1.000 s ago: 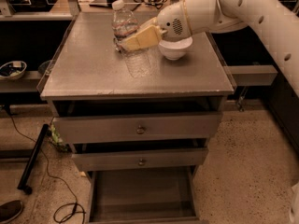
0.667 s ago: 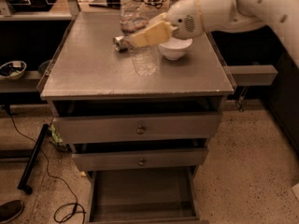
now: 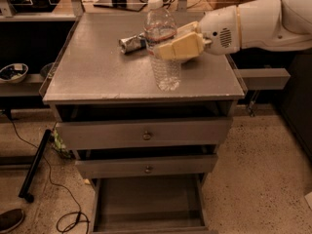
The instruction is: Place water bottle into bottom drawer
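Observation:
The water bottle (image 3: 161,45) is clear and ribbed with a white cap and a reddish label band. It stands upright in my gripper (image 3: 171,47), lifted above the grey cabinet top (image 3: 97,67), near its front middle. My gripper is shut on the bottle's middle; its tan fingers (image 3: 181,47) wrap it from the right. The white arm reaches in from the upper right. The bottom drawer (image 3: 146,199) is pulled out below, a shallow tray with a flat grey floor.
A crumpled silver-blue wrapper (image 3: 131,43) lies on the cabinet top behind the bottle. Two upper drawers with round knobs (image 3: 146,135) sit slightly open. A bowl (image 3: 13,72) sits on a shelf at left. Cables and a black bar lie on the floor at left.
My gripper has lifted the bottle off the cabinet top and carried it forward and a little right, away from the wrapper. The view has not shifted.

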`<state>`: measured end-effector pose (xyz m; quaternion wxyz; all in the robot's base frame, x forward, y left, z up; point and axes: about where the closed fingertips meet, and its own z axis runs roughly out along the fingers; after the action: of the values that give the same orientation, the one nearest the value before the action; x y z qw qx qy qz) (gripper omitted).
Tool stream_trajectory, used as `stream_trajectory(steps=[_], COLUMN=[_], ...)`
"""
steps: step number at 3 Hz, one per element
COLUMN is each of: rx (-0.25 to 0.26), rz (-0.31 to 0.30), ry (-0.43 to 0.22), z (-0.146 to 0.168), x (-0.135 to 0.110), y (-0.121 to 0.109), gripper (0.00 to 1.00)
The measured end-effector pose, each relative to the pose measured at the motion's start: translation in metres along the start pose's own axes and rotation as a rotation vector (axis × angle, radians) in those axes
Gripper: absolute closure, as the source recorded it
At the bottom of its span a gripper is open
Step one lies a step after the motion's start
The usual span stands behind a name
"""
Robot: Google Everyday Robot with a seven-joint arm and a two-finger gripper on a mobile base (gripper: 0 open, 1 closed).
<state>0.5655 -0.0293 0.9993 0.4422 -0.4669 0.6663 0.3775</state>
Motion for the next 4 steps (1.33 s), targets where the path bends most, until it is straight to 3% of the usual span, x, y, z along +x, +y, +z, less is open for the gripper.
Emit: stream_trajectory(steps=[1,3,4], rx=[0.023,0.034,0.045], rz=[-0.002,0.004,0.015], ry=[-0.004,-0.013,-0.016], z=[-0.034,-0.032,-0.017], x=[0.028,0.028,0.042], y=[0.045,0.038,0.041], gripper=[1.0,1.0,1.0])
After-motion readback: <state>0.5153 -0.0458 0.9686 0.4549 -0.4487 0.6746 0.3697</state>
